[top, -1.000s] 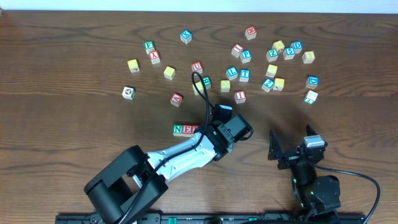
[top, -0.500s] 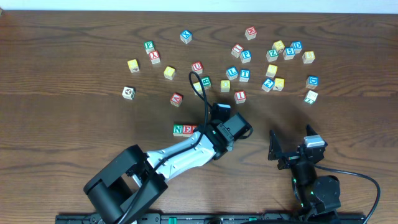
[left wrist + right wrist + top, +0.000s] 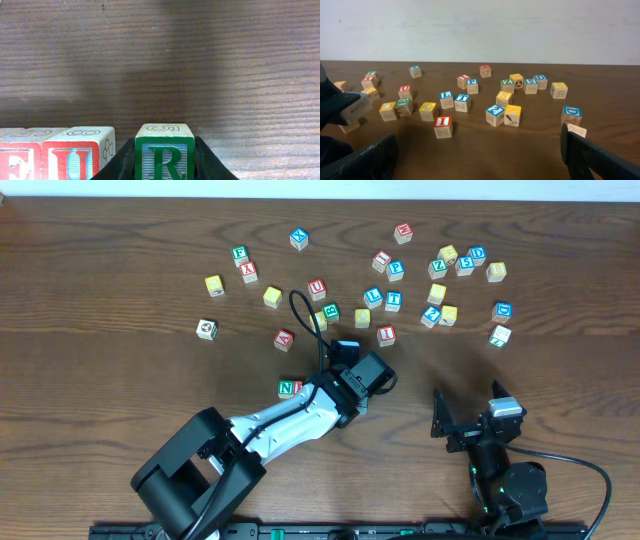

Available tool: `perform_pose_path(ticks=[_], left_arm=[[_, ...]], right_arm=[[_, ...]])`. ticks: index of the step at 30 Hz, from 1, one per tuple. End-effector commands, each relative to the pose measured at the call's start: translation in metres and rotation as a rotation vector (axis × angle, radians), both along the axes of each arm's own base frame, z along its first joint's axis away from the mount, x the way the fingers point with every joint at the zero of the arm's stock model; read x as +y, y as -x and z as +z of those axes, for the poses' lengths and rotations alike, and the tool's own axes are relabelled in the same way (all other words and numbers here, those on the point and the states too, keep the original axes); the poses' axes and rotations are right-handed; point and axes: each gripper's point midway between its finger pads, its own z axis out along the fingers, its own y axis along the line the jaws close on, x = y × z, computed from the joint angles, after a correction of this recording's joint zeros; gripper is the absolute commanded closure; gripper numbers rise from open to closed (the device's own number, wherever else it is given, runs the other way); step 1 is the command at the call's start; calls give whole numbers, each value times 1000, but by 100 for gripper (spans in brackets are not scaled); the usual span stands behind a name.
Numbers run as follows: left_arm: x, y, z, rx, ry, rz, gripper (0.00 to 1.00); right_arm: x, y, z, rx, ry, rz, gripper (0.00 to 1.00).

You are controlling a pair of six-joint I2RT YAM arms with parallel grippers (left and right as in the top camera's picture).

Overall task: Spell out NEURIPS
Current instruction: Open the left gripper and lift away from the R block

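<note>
the green r block (image 3: pixel 164 150) is a pale wooden cube with a green frame and a green r on the front face, and a number-looking outline on its top. the left gripper (image 3: pixel 165 167) is clamped on it, one dark finger (image 3: pixel 122 164) pressed on each side. the wrist view cuts off the bottom, so i can't tell if it's sitting on the bench (image 3: pixel 100 430) or just off it.

it's around the middle of the bench, a bit toward the front edge, at the right end of a row. the red u block (image 3: pixel 77 156) is just beside it with only a finger-wide gap between, and the red e block (image 3: pixel 17 161) touches the u on the other side. from overhead only the n block (image 3: pixel 289 388) and part of the red e block show, because the left arm (image 3: pixel 300 412) lies right across the rest of the row.

the loose blocks (image 3: pixel 440 280) are scattered toward the back edge, mostly on the right half. a red block (image 3: pixel 443 125) behind the n is the closest one to the row. a blue d block (image 3: pixel 571 114) sits out toward the right edge. a black cable (image 3: pixel 296 308) loops up over a few blocks near the middle.

the right gripper (image 3: pixel 468 412) is near the front edge on the right, fingers spread wide and nothing in them.
</note>
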Motion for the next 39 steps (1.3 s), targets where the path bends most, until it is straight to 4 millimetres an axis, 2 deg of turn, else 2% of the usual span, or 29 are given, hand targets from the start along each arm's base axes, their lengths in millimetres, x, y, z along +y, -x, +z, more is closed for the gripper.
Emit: perform_pose_path(ticks=[1, 18, 22, 25, 26, 32, 34, 39], left_arm=[[7, 5, -8, 22, -21, 14, 92], [9, 7, -9, 32, -33, 13, 92], [9, 7, -9, 32, -33, 13, 85], [9, 7, -9, 31, -32, 13, 83], [9, 7, -9, 31, -32, 13, 78], [9, 7, -9, 31, -32, 13, 69], [9, 7, -9, 31, -32, 13, 62], [9, 7, -9, 31, -32, 13, 60]], right_arm=[[-2, 0, -1, 4, 7, -6, 1], [-2, 0, -2, 4, 7, -6, 1], [-2, 0, -2, 4, 7, -6, 1], [-2, 0, -1, 4, 7, -6, 1], [-2, 0, -2, 4, 6, -6, 1], [-2, 0, -2, 4, 7, -6, 1], [-2, 0, -2, 4, 7, -6, 1], [-2, 0, -2, 4, 7, -6, 1]])
